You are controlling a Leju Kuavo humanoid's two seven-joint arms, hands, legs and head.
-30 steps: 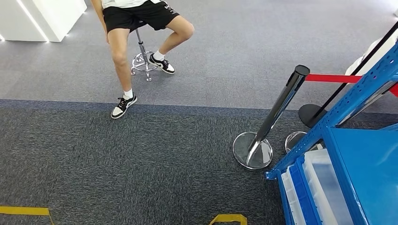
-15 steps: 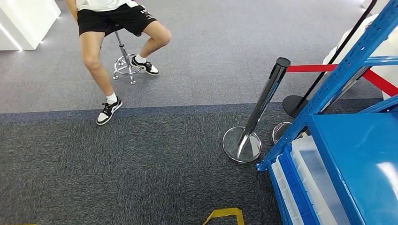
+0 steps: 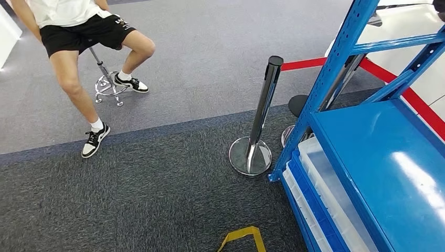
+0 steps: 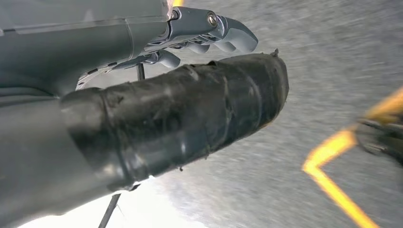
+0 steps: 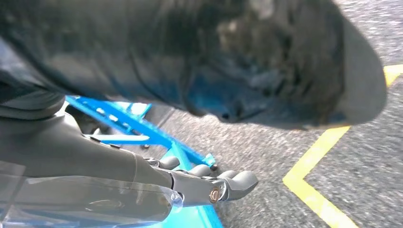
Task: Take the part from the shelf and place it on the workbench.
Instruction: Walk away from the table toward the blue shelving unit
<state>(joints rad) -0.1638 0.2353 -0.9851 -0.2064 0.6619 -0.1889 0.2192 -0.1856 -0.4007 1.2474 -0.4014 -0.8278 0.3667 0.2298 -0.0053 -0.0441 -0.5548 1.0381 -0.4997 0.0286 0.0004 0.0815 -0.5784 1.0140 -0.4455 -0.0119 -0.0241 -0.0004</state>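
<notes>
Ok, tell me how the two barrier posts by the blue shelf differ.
The nearer post stands on open carpet in full view, its round chrome base wholly visible. The farther post is partly hidden behind the blue shelf, and its base shows only at the edge. The nearer post's black cap is plain to see; the farther post's top is hidden. Both are chrome and are joined by the red belt.

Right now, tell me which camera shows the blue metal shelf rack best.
The head view: the blue metal shelf rack shows its upright, shelf surface and clear bins. The right wrist view catches only blue frame bars behind the right hand; the left wrist view faces carpet.
</notes>
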